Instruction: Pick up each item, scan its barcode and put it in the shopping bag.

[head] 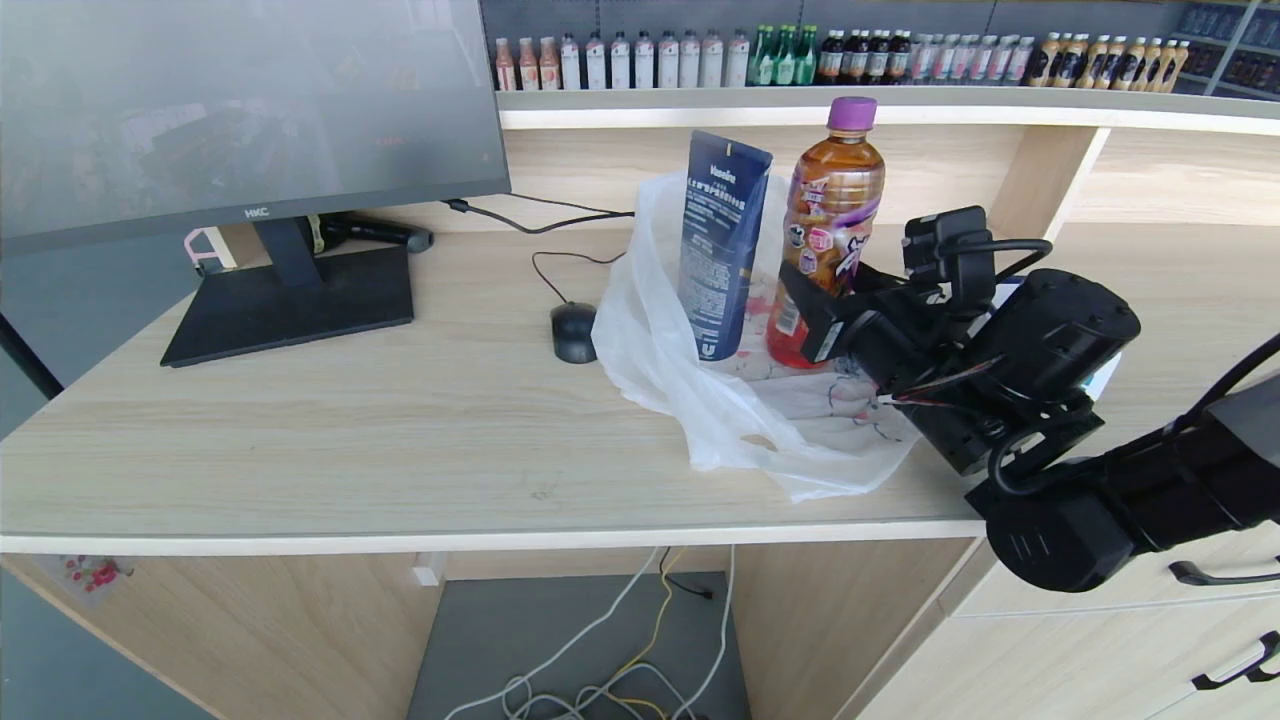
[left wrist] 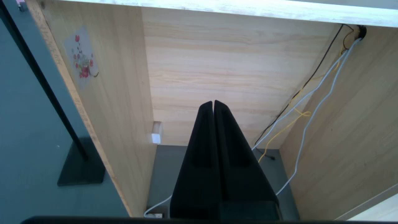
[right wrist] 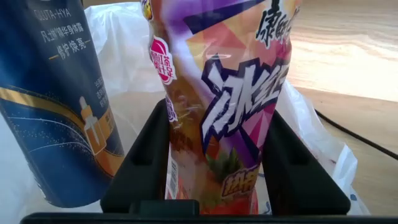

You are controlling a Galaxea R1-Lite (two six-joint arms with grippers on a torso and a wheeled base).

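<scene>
One long pale wooden counter (head: 350, 430) carries everything, with a wide bare stretch between the black flat-screen monitor (head: 240, 100) and the front edge. A raised ledge closes the back.

Right of that bare stretch lies the crumpled white plastic shopping bag (head: 650, 370), its near flap reaching almost to the counter's front edge.

Inside the bag stands the dark blue squeeze tube (head: 722, 245), upright on its cap. Just beside the tube, with a narrow gap between them, stands the amber drink bottle with a purple cap (head: 835, 200).

The right gripper (right wrist: 219, 111) has its jaws closed against the bottle's lower body, one finger on each side.

Below the counter, the left gripper (left wrist: 213, 107) points into the open kneehole, fingers pressed together on nothing.

The small black computer mouse (head: 574, 331) sits against the bag's left edge.
</scene>
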